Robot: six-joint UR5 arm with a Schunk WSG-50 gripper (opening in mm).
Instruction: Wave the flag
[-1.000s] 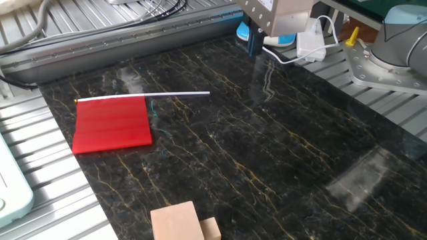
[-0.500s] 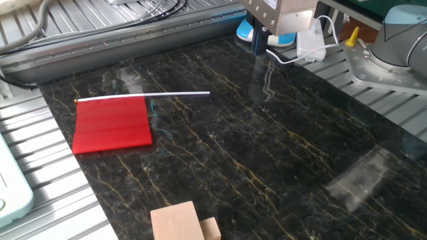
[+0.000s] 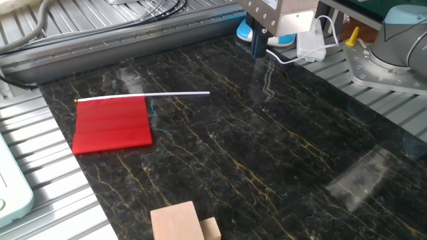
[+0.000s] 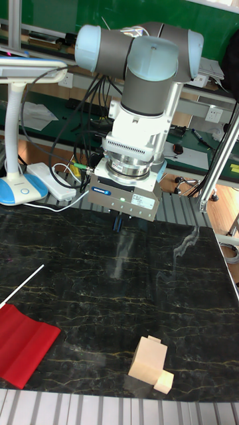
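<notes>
- The table [image 3: 280, 153] carries everything; nothing on it looks handled yet, so the task appears not yet begun.
- The arm [image 4: 149, 80] hangs over the far edge, well apart from the flag.
- The gripper [image 3: 259, 45] shows close-set fingers with nothing between them.
- The wooden blocks [image 4: 150, 363] sit near the front edge.
- The flag [image 3: 112, 123] lies flat, ungrasped; picking it up and waving it remain.

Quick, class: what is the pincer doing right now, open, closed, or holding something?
Pincer: holding nothing; the fingers are close together, all but closed. It hangs at the table's far edge, well away from the flag, which lies flat on the table.
</notes>
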